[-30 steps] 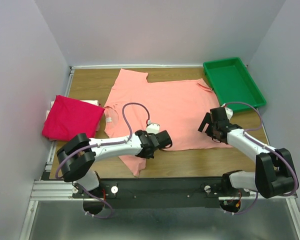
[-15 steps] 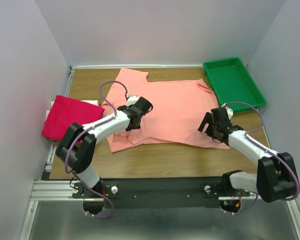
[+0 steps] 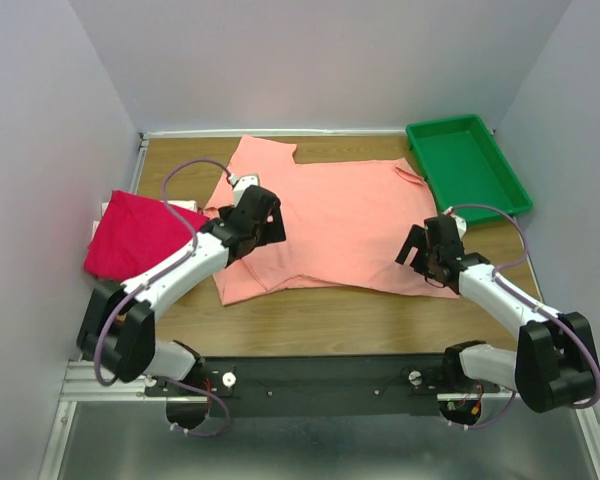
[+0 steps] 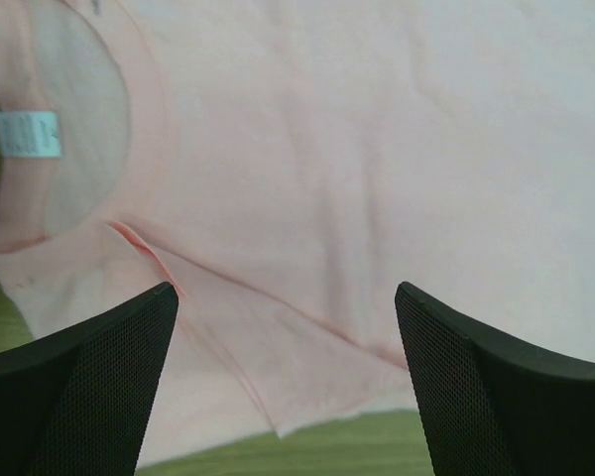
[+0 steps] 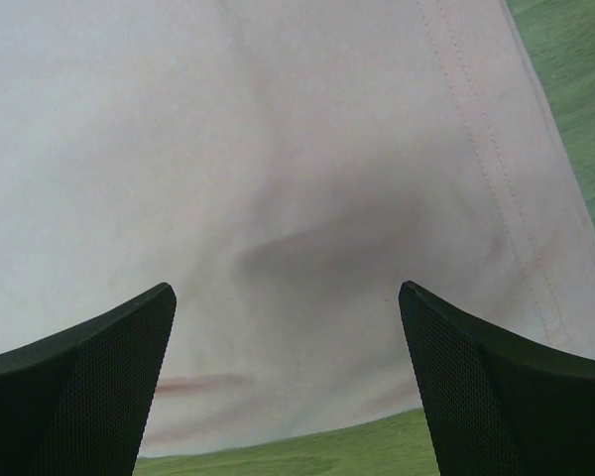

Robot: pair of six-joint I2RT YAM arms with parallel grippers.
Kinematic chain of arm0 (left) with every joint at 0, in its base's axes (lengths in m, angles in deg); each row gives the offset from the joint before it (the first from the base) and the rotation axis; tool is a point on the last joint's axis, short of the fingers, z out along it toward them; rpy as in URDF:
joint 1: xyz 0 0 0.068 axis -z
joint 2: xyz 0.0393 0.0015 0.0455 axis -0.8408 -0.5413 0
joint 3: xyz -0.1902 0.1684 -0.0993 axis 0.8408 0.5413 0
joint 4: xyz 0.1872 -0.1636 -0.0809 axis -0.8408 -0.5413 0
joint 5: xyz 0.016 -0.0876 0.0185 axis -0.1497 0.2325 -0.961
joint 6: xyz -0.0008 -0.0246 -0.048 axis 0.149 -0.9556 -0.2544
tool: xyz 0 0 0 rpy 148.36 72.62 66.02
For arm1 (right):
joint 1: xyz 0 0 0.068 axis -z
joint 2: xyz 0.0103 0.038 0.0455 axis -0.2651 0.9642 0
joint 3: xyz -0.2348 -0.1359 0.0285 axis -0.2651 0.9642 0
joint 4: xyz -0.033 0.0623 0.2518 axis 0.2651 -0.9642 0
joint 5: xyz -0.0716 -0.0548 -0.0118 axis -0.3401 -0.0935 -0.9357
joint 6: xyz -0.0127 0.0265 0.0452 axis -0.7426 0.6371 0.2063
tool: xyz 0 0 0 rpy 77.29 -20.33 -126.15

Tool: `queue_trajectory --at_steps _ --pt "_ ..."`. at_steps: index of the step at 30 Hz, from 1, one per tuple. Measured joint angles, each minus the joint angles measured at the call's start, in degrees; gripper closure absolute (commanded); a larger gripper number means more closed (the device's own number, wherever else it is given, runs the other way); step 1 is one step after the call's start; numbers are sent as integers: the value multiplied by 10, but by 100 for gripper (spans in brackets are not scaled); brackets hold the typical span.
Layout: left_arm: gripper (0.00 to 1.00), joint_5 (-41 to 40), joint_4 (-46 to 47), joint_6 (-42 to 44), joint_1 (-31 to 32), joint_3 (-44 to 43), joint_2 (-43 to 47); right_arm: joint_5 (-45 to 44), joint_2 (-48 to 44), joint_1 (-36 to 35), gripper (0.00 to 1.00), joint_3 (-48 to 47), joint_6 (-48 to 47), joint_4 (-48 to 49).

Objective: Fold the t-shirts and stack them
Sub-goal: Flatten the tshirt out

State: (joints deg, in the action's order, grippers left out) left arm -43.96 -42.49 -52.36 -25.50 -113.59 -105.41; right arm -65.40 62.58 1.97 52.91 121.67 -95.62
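Now the salmon pink t-shirt [image 3: 350, 220] lies spread across the middle of the wooden table [image 3: 360, 320], its neck toward the left and its hem toward the right. Its near left sleeve lies folded in over the body, so the near edge runs fairly straight.

The left gripper [image 3: 263, 230] hovers over the shirt's left part, just beside the neck opening. Seen from its wrist camera, the left gripper [image 4: 288, 297] has its jaws spread wide with nothing between them, only flat pink cloth below. That view also shows the collar [image 4: 139, 129] with a small pale blue label [image 4: 27, 134] inside it, and a fold edge running diagonally toward the bottom of the picture.

The right gripper [image 3: 421, 252] hangs over the shirt's right end, near the hem. In its own view the right gripper [image 5: 288, 297] is likewise fully spread and holds nothing; a soft wrinkle sits in the cloth between the fingers [image 5: 89, 387], and the stitched hem runs along the right side.

The magenta-red t-shirt [image 3: 140, 238] lies folded at the table's left edge, well apart from the right gripper and just beside the pink shirt's neck. A green tray [image 3: 470, 165] sits in the far right corner, its near left corner close to the pink shirt.
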Motion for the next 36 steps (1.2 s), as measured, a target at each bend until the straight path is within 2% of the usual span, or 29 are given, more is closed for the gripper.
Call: queue_trajectory --at_steps 3,6,10,13,14,16,19,20,22,23,25,31,36 --pt "2 27 34 -26 17 68 71 6 0 0 0 3 -4 0" --pt "2 34 45 -49 19 126 100 13 -3 0 0 4 -7 -1" --pt "2 31 41 -81 16 173 92 20 -21 0 0 8 -10 -1" --pt "7 29 53 -94 8 174 58 23 -37 0 0 10 -10 -1" --pt "10 29 57 -96 5 173 47 24 -40 0 0 10 -10 -1" --pt "33 29 63 -100 1 171 20 28 -46 0 0 10 -11 -1" --pt "51 26 66 -107 -2 158 -15 32 -51 0 0 11 -13 -1" --pt "62 24 66 -106 -2 153 -21 32 -54 0 0 12 -14 -1" --pt "72 23 67 -110 -2 144 -30 35 -58 0 0 13 -14 -2" --pt "85 22 67 -113 -2 143 -29 36 -60 0 0 13 -14 -2" --pt "100 20 66 -117 -2 142 -24 37 -64 0 0 14 -15 -2" --pt "100 20 60 -128 -2 146 20 38 -66 0 0 14 -15 -2" --pt "100 33 40 -150 11 181 112 41 -66 0 0 14 -16 -2"
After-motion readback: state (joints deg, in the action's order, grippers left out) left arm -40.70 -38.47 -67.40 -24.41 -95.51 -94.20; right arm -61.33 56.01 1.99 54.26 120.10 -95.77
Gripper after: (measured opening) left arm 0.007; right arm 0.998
